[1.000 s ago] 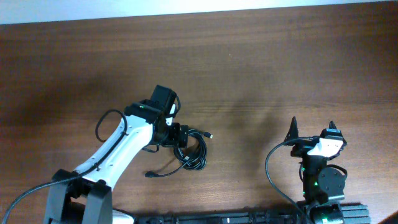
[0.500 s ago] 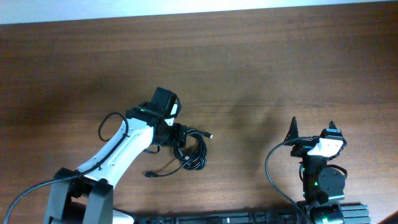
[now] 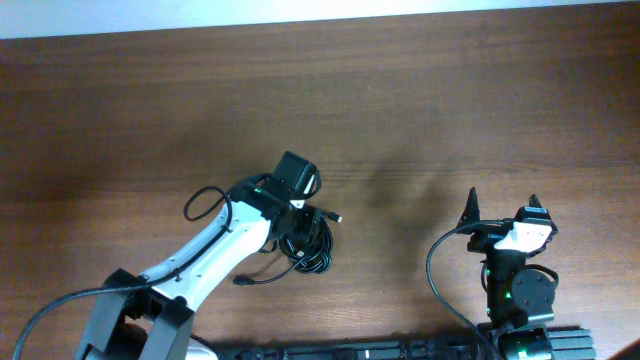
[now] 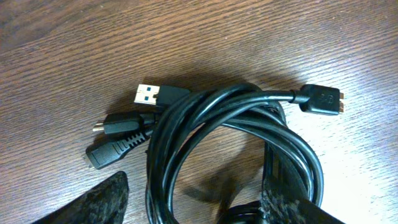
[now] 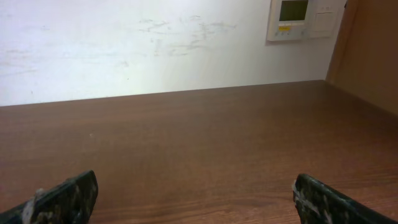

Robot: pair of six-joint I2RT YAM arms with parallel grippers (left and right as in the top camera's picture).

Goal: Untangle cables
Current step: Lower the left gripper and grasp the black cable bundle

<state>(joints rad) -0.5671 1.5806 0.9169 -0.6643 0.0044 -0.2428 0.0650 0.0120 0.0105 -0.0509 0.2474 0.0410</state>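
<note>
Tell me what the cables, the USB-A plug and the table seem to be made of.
The cables: probably a black rubber or soft plastic jacket, slightly glossy, since light glints along the curves. The USB-A plug: silvery metal shell with a white insert, on a matte black moulded body, likely plastic. The table: brown wood or wood-look laminate, satin, with visible grain.

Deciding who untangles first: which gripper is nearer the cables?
Left. The left gripper hangs directly over the cables, straddling them; the right gripper stands well away.
</note>
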